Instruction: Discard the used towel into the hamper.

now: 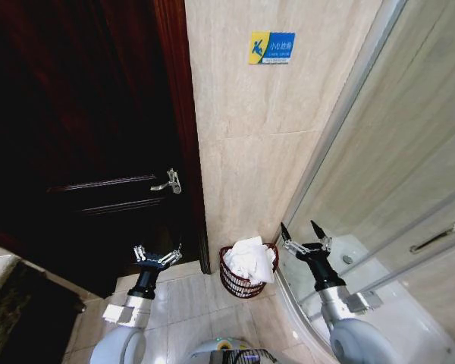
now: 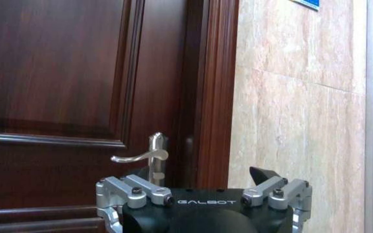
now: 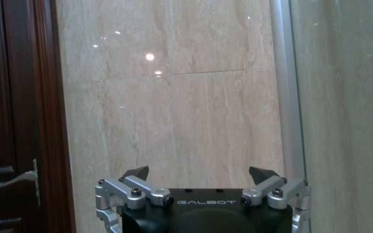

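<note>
Head view: hamper (image 1: 246,282) on floor against tiled wall, white towel (image 1: 251,260) heaped inside. Left end effector (image 1: 157,256) raised before dark door, fingers spread, empty. Right end effector (image 1: 305,236) raised beside shower glass, likewise spread, empty.

Small round dark reddish-brown wire hamper (image 1: 246,279) on tiled floor (image 1: 186,299), holding crumpled white towel (image 1: 252,260); left gripper (image 1: 158,254) and right gripper (image 1: 305,236) flank it, fingers spread.

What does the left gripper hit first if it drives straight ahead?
Probably the dark wooden door, near its silver lever handle: the open left gripper points there, with nothing visible between. Depth is unclear.
</note>
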